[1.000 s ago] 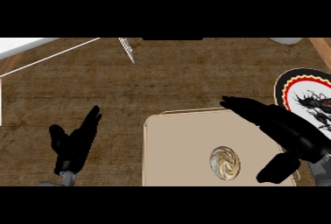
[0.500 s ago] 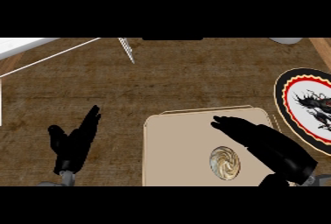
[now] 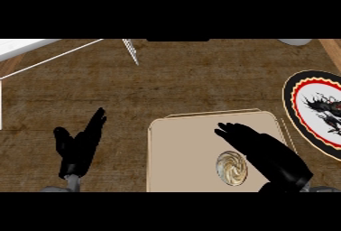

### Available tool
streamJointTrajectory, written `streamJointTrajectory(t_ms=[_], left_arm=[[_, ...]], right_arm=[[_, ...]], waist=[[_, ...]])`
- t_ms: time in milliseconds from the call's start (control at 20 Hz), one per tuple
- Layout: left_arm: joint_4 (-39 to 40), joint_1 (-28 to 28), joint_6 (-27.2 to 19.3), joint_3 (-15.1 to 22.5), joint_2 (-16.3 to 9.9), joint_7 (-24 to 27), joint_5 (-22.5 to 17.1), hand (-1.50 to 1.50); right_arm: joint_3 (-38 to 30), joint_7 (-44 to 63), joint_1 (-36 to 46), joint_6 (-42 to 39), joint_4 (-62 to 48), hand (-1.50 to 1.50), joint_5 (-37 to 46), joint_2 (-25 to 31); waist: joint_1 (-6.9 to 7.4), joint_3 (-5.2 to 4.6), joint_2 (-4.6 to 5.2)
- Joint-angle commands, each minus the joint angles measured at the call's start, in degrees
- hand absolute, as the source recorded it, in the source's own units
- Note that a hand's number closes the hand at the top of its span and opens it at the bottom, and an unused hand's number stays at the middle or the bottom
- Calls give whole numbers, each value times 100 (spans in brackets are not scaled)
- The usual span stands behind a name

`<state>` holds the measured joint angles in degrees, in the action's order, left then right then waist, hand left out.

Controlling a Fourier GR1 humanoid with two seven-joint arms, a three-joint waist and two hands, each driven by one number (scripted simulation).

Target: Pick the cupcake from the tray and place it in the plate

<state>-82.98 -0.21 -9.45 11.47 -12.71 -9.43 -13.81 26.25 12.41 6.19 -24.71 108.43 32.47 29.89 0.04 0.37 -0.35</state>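
The cupcake [image 3: 231, 168], a swirled cream-and-brown top seen from above, sits near the front of the tan tray [image 3: 180, 149]. My right hand [image 3: 263, 151] is open over the tray, fingers straight and pointing up-left, just right of the cupcake and partly above it. The plate [image 3: 320, 113], white with a dark dragon print and a red and black rim, lies at the right edge of the counter, apart from the tray. My left hand [image 3: 78, 144] rests open at the lower left, fingers up.
The wooden counter [image 3: 166, 90] spreads behind the tray. A pale wall edge and thin white lines [image 3: 131, 50] run along the top left. A grey object [image 3: 296, 42] peeks in at the top right.
My right hand has moved left from the plate's side to over the tray, close beside the cupcake. The left hand has stayed still.
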Motion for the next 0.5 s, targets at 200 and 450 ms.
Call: streamJointTrajectory(t_ms=[200,450], left_arm=[[-2,72,194,-194,-35,-369,31,0],[303,-9,-19,1,489,-150,331,0]], right_arm=[[357,-433,-158,491,-852,-150,1016,-576],[351,-162,-14,9,-762,-150,1140,-803]], waist=[[16,-35,36],[-2,-38,35]])
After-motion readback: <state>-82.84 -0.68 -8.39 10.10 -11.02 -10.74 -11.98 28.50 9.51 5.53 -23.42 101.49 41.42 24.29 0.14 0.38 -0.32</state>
